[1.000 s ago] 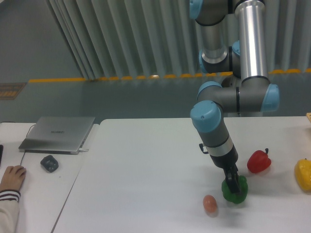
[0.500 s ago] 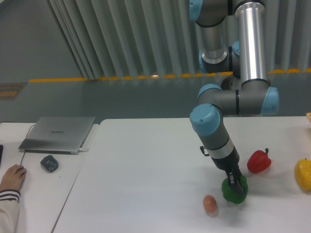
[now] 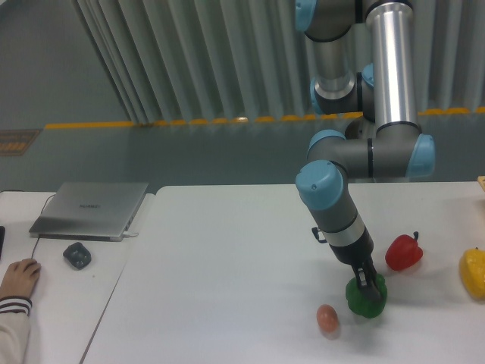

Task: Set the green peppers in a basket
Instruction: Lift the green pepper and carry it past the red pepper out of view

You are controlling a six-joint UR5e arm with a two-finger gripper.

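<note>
The green pepper (image 3: 367, 300), dark and glossy, sits on the white table (image 3: 227, 273) near its front edge, right of centre. My gripper (image 3: 367, 287) reaches down from the upper left and its black fingers sit on the top of the pepper. The fingertips merge with the pepper's dark top, so how far apart they stand is not visible. The basket is out of view.
A red pepper (image 3: 403, 252) lies just right of the arm and a yellow pepper (image 3: 473, 273) at the right edge. A small pinkish-orange fruit (image 3: 327, 317) rests left of the green pepper. On the side desk are a laptop (image 3: 91, 208), a mouse (image 3: 76, 254) and a person's hand (image 3: 18, 277).
The arm shifted only slightly; the gripper stays at the top of the green pepper, which has not moved.
</note>
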